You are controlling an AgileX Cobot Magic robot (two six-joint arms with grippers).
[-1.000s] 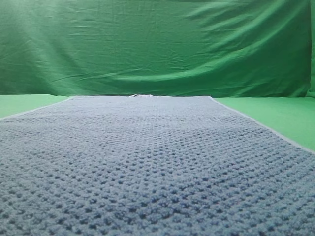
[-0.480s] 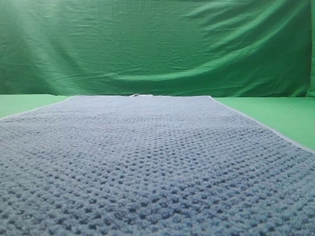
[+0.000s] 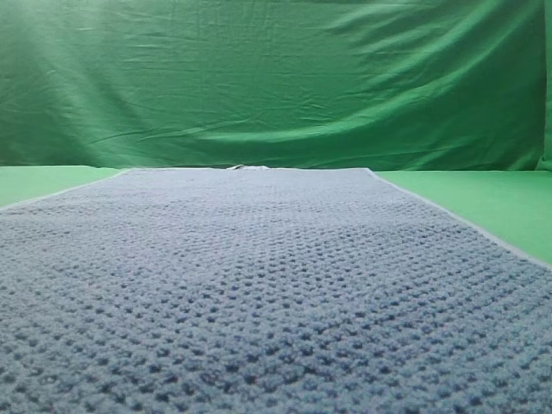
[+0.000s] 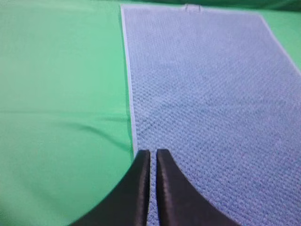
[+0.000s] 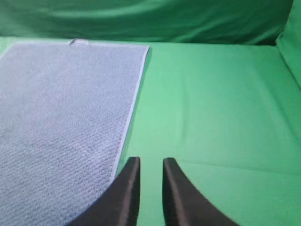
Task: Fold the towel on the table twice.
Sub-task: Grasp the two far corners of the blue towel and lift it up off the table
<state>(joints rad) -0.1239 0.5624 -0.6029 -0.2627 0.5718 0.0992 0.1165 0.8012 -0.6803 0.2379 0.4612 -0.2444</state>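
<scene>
On the table (image 3: 500, 203), the towel (image 3: 259, 285) lies spread flat in a single layer, unfolded. In the exterior high view its waffle-knit surface fills the lower part of the picture. Its long axis runs away from the camera toward the wrinkled green backdrop (image 3: 276, 78). The two pale hems (image 3: 466, 224) converge with distance, and the far short edge lies just before the foot of the backdrop. A small pale tab (image 4: 193, 7) sits at the middle of that far edge, pointing toward the backdrop.

Left wrist view: the left gripper (image 4: 153, 155) hangs over the towel's left long hem, near the end farthest from the backdrop. Its two dark fingers (image 4: 140, 188) stand almost together, with only a thin slit between the tips, and nothing is caught in that slit. Bare table (image 4: 61, 94) lies left of the hem, with a faint crease line running across it toward the towel.

Right wrist view: the right gripper (image 5: 148, 162) hangs over bare table just beside the towel's (image 5: 61, 108) right long hem. Its fingers (image 5: 129, 188) stand a narrow gap apart, wider than the left pair's, and green table shows between them. They hold nothing. Whether either gripper touches the surface below cannot be told.
</scene>
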